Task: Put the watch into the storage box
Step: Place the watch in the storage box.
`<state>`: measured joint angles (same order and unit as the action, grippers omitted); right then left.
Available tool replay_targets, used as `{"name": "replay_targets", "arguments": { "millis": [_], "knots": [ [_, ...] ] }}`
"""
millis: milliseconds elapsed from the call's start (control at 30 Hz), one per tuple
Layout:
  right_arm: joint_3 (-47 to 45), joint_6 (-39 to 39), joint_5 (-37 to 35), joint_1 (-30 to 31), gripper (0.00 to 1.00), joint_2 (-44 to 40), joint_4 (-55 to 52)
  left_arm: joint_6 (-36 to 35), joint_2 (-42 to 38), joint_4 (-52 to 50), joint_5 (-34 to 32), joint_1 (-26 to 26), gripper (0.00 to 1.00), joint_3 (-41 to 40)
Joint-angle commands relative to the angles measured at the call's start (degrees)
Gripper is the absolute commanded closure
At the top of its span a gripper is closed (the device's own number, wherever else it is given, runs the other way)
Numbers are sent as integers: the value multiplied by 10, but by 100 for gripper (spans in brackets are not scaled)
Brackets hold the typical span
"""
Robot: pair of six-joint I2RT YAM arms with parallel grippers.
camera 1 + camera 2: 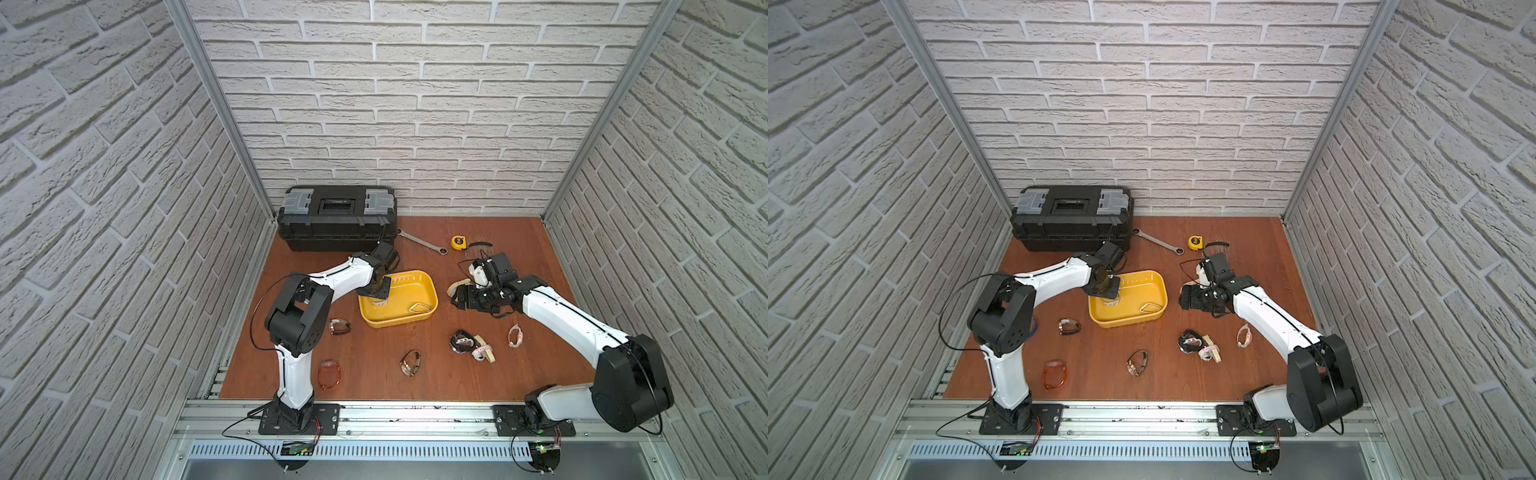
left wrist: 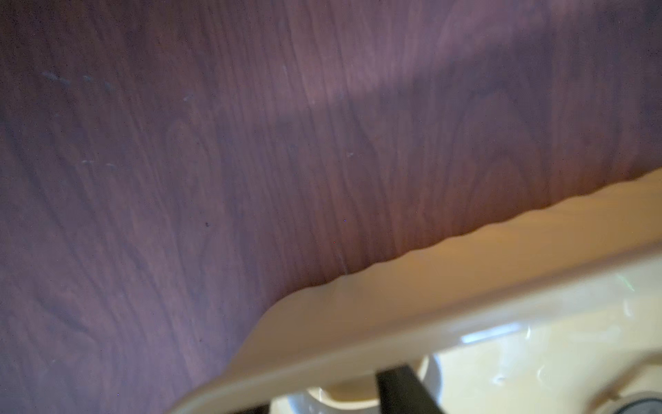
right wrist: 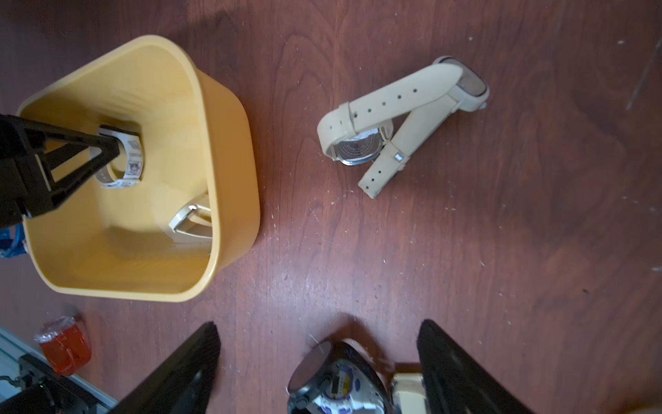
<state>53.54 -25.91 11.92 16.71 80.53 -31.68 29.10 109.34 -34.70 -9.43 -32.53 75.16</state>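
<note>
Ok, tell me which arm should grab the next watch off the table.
Right. The right gripper hangs open astride a dark-faced watch on the table; the left gripper is down inside the storage box, at a patterned-strap watch.

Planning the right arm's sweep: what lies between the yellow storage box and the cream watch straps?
Nothing; the right wrist view shows bare wooden table between the storage box and the cream watch straps.

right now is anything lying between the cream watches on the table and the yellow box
Nothing visible: only bare table lies between the cream watches and the storage box wall. Inside it, the left gripper stands in one end and another watch lies in a corner.
</note>
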Motion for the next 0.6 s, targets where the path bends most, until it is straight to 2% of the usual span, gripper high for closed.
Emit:
{"name": "replay_targets", "arguments": {
  "millis": [0, 133, 167, 267, 567],
  "knots": [
    [-3, -47, 24, -1, 16, 14, 81, 18, -40, 15, 3, -13, 37, -17],
    [-8, -87, 22, -1, 24, 43, 133, 32, -98, 6, -6, -32, 24, -23],
    [-10, -98, 16, -1, 26, 48, 145, 36, -115, 5, -7, -38, 13, -26],
    [-20, -125, 6, -1, 30, 63, 183, 47, -167, 4, -10, -55, 2, -35],
    [-26, -171, -26, -1, 40, 103, 242, 85, -329, -2, -23, -106, 2, -92]
  ]
}}
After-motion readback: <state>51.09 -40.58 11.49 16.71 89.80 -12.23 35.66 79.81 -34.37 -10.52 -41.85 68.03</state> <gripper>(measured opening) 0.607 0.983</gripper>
